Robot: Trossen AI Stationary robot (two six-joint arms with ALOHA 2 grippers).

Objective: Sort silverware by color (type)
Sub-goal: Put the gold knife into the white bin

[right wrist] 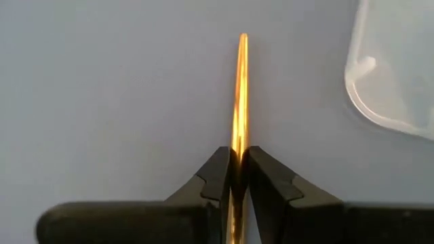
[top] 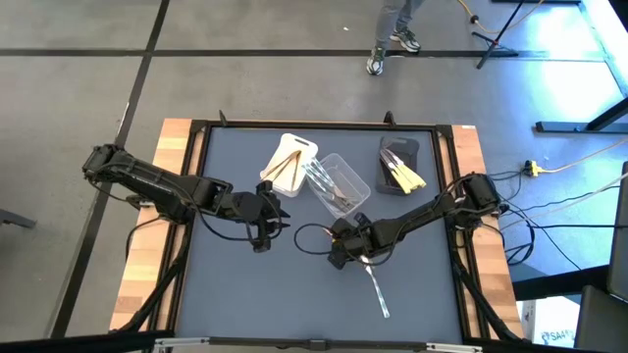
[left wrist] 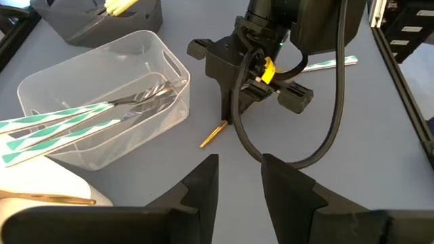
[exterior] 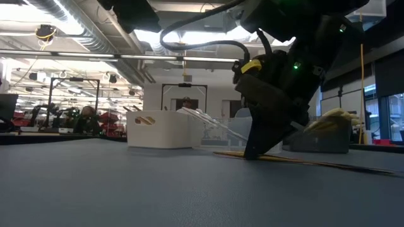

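Near table centre, the right gripper [right wrist: 236,177] pinches a thin gold utensil [right wrist: 239,95] lying flat, clear tub [top: 339,184] at twelve o'clock; such a narrow grip could let it swivel or slip when lifted. Left gripper [left wrist: 239,183] waits open at nine o'clock.

My two arms are matte black and blocky, built of jointed segments. A thick black cable loops from my right wrist housing, beside a yellow tag and a small green light. My fingers [left wrist: 203,186] are dark, angular wedges with stepped inner faces, mounted on a wide black bar.
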